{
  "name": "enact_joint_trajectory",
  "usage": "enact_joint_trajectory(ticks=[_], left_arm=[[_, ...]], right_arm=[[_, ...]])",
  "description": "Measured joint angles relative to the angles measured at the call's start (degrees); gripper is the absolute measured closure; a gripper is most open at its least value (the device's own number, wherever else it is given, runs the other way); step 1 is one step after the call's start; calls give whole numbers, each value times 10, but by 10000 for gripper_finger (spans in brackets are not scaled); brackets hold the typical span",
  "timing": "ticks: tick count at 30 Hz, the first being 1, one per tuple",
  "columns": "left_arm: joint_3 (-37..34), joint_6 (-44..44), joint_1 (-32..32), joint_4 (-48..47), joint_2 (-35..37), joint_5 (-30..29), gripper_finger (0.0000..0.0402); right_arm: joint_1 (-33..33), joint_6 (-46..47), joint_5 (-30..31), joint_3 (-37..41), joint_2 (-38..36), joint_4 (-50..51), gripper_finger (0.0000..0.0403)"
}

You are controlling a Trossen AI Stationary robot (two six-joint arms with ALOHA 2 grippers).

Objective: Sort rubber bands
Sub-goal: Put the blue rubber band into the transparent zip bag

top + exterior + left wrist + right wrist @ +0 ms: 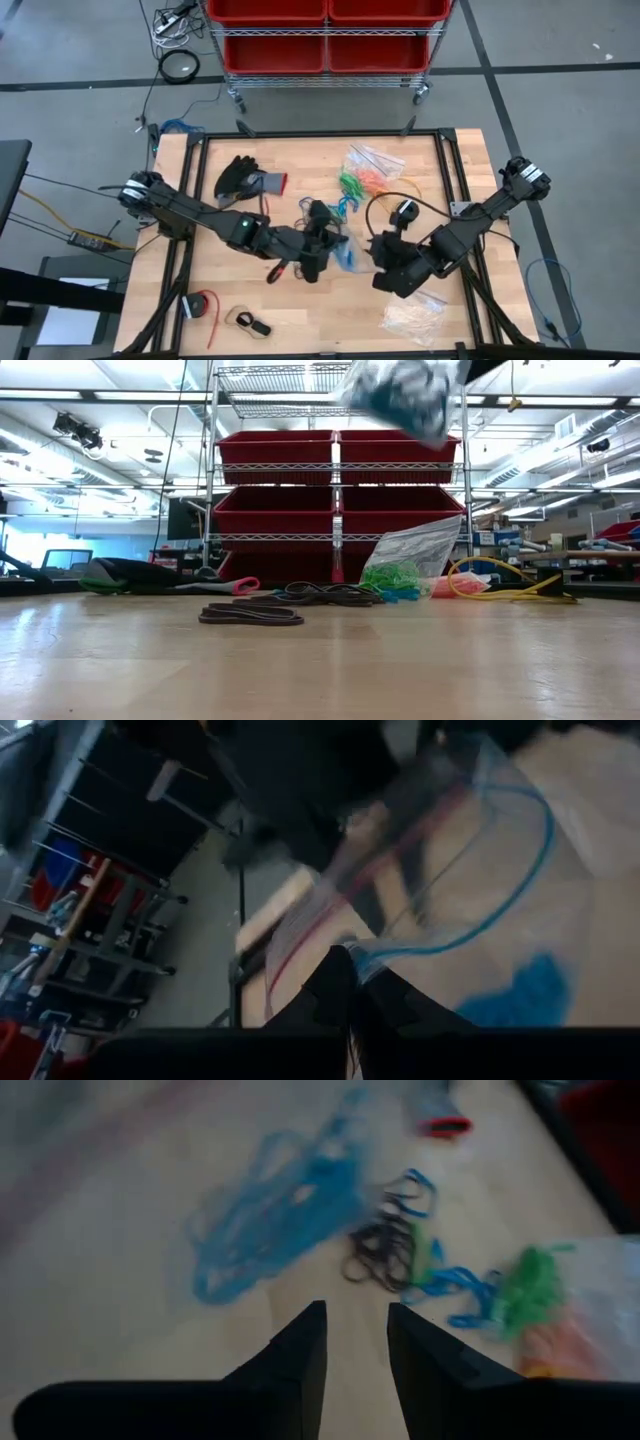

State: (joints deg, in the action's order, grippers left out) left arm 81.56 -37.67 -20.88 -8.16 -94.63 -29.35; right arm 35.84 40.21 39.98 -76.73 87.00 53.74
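1. The left tool (pixel 322 250), near the middle of the wooden bench (pixel 300 310), is pinched closed on a clear plastic zip bag (pixel 450 870) holding blue rubber bands (pixel 535 990), probably lifted so the other arm can fill it.
2. The right tool (pixel 355 1340) hovers beside the bag, fingers a little apart, holding nothing.
3. Loose thin blue, black and green rubber bands (pixel 345 195) lie toward the bench's far edge.
4. The near edge holds a red cable and a clear bag; a yellow cable (pixel 385 200) crowds the right arm.
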Motion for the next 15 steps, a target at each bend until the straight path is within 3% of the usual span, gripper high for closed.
enact_joint_trajectory(ticks=[9, 15], left_arm=[[-194, 0, 0, -20, 88, 0, 389], [-241, 0, -5, -104, 118, 0, 389]], right_arm=[[-23, 37, 19, 0, -3, 59, 309], [-75, 16, -15, 64, -3, -10, 310]])
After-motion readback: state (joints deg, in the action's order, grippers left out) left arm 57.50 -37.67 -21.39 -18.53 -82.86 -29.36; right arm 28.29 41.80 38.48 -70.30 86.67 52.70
